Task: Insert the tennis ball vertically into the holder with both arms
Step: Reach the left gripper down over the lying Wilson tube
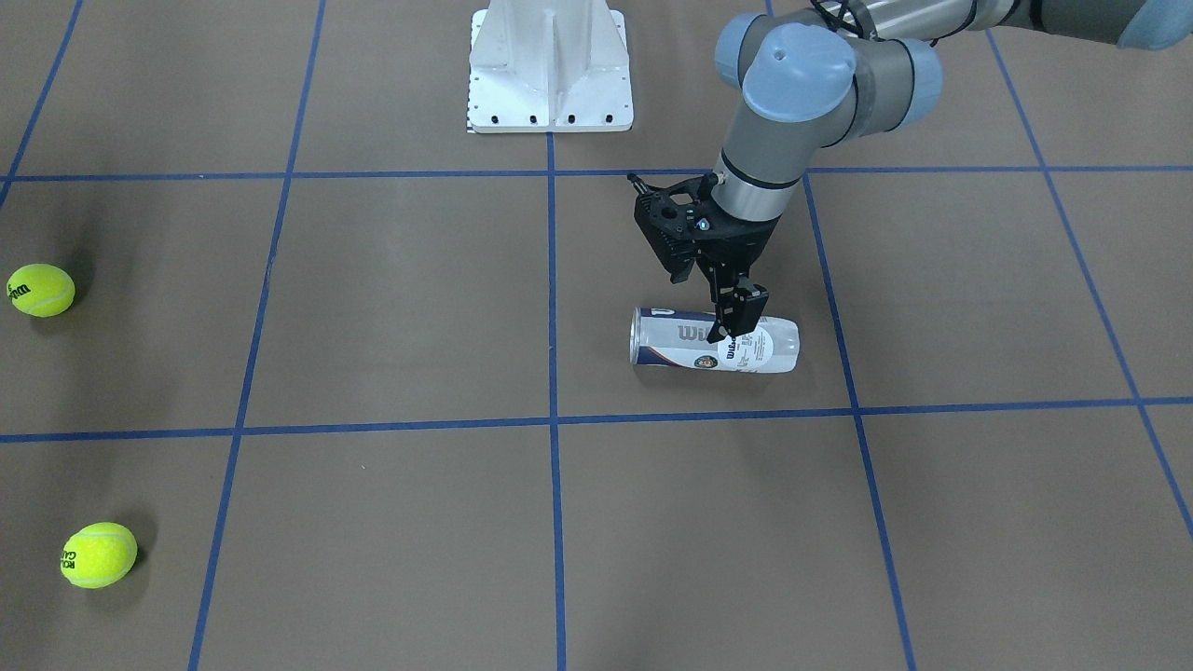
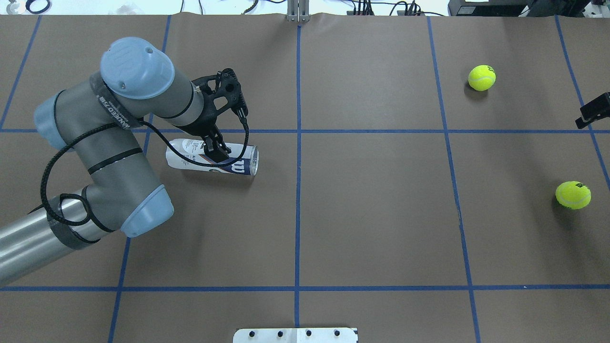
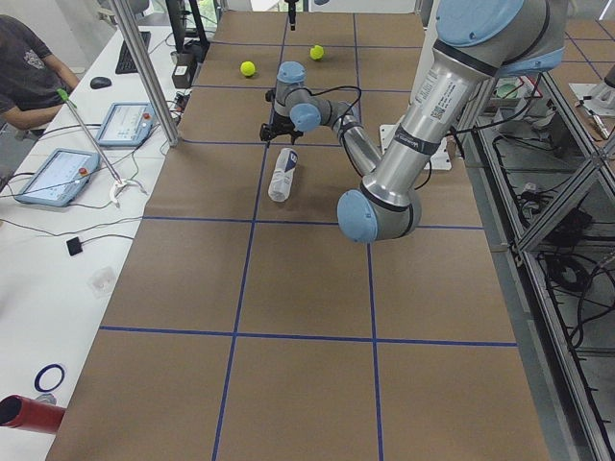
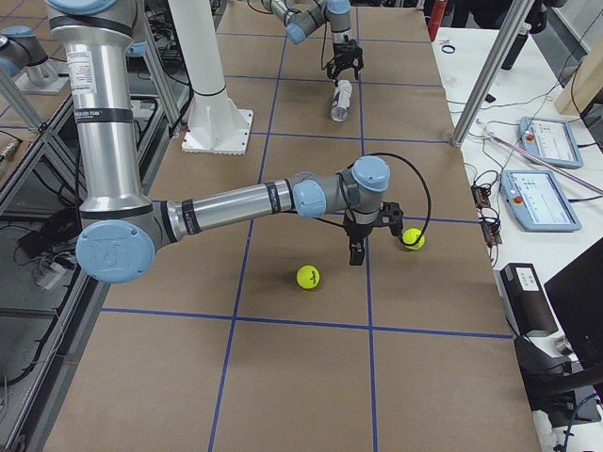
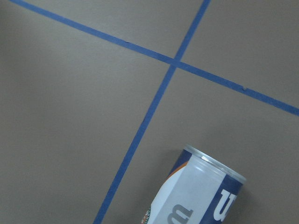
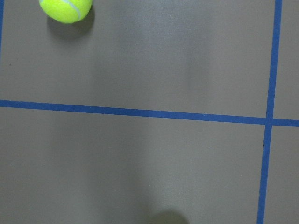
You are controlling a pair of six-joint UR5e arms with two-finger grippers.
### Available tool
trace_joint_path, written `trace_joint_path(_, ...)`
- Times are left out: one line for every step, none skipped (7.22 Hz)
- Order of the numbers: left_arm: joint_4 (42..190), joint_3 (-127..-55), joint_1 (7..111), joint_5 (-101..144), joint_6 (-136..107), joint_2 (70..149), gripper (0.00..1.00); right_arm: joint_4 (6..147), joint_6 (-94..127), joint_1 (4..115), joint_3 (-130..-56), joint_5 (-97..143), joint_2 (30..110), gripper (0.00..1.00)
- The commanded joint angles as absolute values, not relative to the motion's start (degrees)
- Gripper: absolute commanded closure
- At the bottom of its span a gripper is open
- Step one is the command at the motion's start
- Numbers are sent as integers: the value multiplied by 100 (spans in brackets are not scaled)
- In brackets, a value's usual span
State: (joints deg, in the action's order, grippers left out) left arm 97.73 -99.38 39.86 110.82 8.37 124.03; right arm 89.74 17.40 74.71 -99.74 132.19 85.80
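**Brown paper tabletop (image 1: 373, 308), nothing upright yet**

We see the clear plastic cylindrical Wilson can (image 1: 676, 343), navy and white labelled, lying on its side among the blue tape lines. Its silver rim points toward the robot's right. Over its middle hangs the left arm's black two-finger gripper (image 1: 732, 315), jaws spread, grasping nothing. Well apart, on the robot's right, one yellow-green felt tennis ball (image 2: 482, 77) and a second ball (image 2: 573, 195) sit loose. The right gripper (image 2: 593, 112) shows only at the frame edge between them, and we cannot tell whether it is spread or clenched. We judge rolling the main risk. An off-centre pinch could squirt the smooth round can sideways or let it slip while being tipped upright, and a nudged ball would run off.
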Motion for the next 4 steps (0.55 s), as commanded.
trace_joint_path(9765, -9757, 3938, 11206, 1508, 12454, 2, 8982, 1740, 7471, -9958, 13219, 8587, 1)
trace_joint_path(9765, -9408, 3868, 11197, 1651, 12706, 2, 8982, 1740, 7471, -9949, 13219, 8587, 1)
trace_joint_path(9747, -9013, 3841, 11197, 1652, 13127, 3, 8982, 1740, 7471, -9914, 13219, 8587, 1)
trace_joint_path(9747, -8931, 3806, 11189, 1652, 13166, 3, 8982, 1740, 7462, -9914, 13219, 8587, 1)
